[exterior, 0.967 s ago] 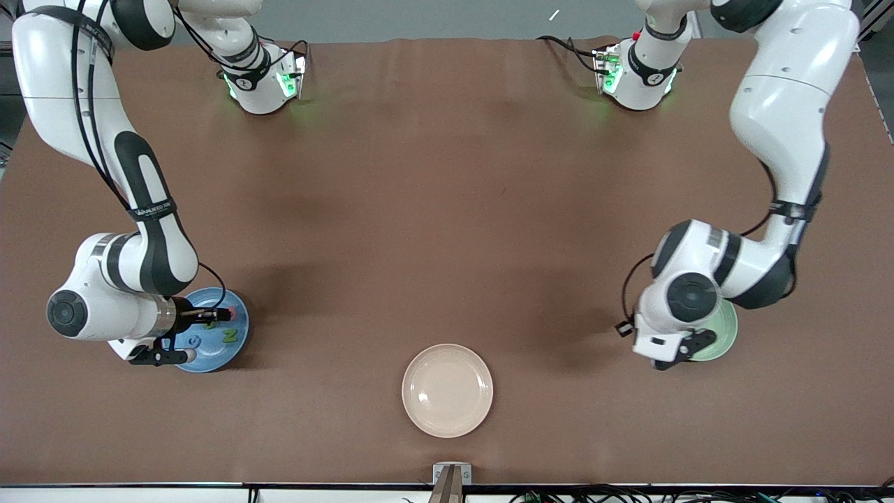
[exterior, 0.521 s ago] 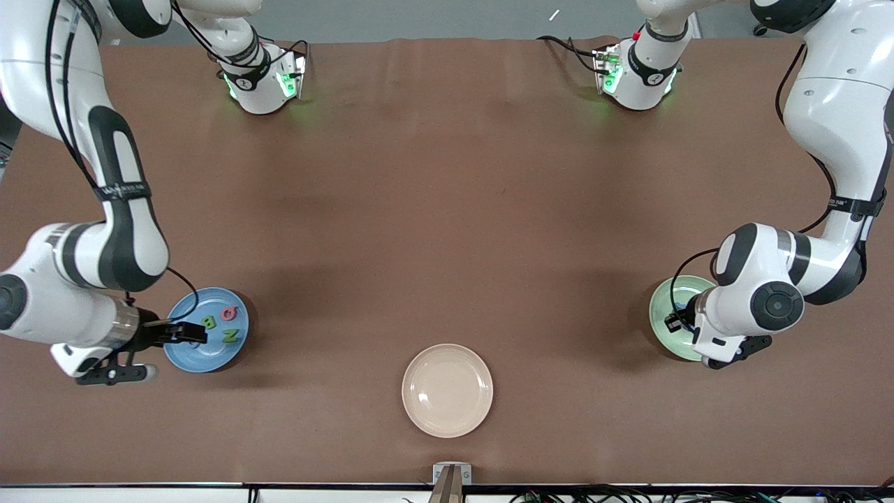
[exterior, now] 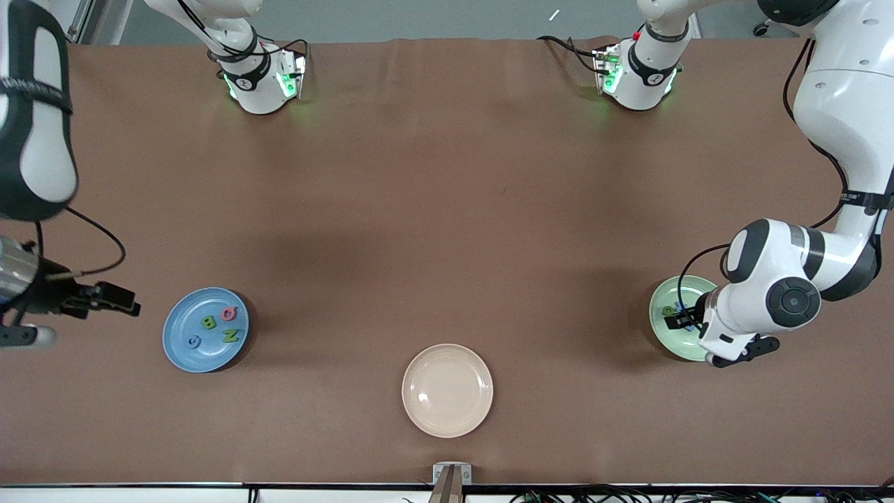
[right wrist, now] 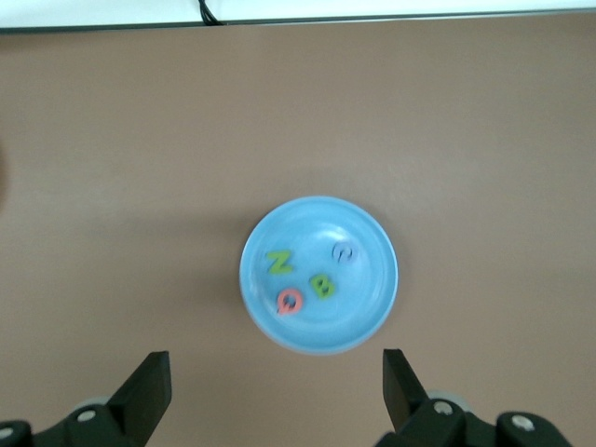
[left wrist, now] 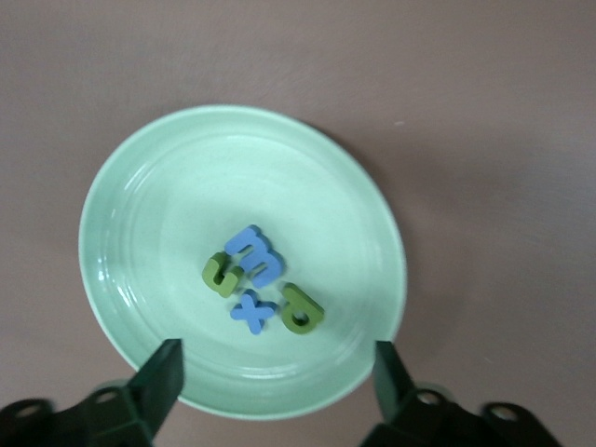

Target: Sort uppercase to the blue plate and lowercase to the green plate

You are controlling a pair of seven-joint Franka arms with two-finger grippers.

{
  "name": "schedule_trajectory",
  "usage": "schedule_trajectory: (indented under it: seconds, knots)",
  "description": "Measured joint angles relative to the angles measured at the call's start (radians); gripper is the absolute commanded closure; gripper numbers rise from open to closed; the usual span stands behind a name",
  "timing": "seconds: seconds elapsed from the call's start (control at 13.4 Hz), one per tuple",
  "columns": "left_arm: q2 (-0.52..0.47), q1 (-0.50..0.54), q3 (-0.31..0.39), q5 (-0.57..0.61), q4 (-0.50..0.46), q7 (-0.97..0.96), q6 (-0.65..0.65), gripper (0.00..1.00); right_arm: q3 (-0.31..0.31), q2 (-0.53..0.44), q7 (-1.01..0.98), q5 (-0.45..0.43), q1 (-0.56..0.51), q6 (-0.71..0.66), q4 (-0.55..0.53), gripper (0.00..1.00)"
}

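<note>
The blue plate (exterior: 178, 323) (right wrist: 365, 300) holds the uppercase letters: green N (exterior: 230, 335) (right wrist: 278, 263), green B (exterior: 208, 322) (right wrist: 322, 284), red Q (exterior: 228, 314) (right wrist: 291, 300) and a blue C (exterior: 194, 341) (right wrist: 344, 252). My right gripper (exterior: 126, 304) (right wrist: 275, 382) is open and empty, off the plate toward the right arm's end. The green plate (exterior: 688, 286) (left wrist: 168, 214) holds the lowercase letters: blue m (left wrist: 253, 255), green n (left wrist: 222, 274), blue x (left wrist: 251, 311) and green a (left wrist: 301, 309). My left gripper (exterior: 676, 321) (left wrist: 276, 372) hangs open and empty over that plate.
A cream plate (exterior: 447, 390) with nothing on it sits mid-table near the front camera. A small metal clip (exterior: 452, 475) is at the table's front edge. Both arm bases (exterior: 258, 77) (exterior: 639, 70) stand along the table edge farthest from the front camera.
My right gripper left the blue letter on the blue plate and drew away toward its end of the table. My left gripper shifted over the green plate and opened.
</note>
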Motion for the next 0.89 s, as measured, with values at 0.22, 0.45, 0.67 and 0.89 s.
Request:
schedule_trajectory:
  seconds: [0.22,0.45,0.67,0.89]
  knots:
    - [-0.09,-0.001,-0.022,0.0,0.026,0.068,-0.008,0.0,0.0,-0.114,0.014,0.0,0.0,-0.074,-0.01,0.0]
    - [-0.197,0.0,-0.027,0.0,0.055,0.127,-0.044,0.0,0.004,-0.2,0.015,-0.045,0.0,-0.153,-0.019,0.0]
    - [-0.306,0.0,-0.066,-0.016,0.06,0.157,-0.13,0.0,0.009,-0.224,0.015,-0.066,0.0,-0.191,-0.019,0.0]
    - [-0.386,-0.006,-0.101,-0.085,0.059,0.157,-0.213,0.0,0.017,-0.223,0.015,-0.069,0.003,-0.198,-0.021,0.0]
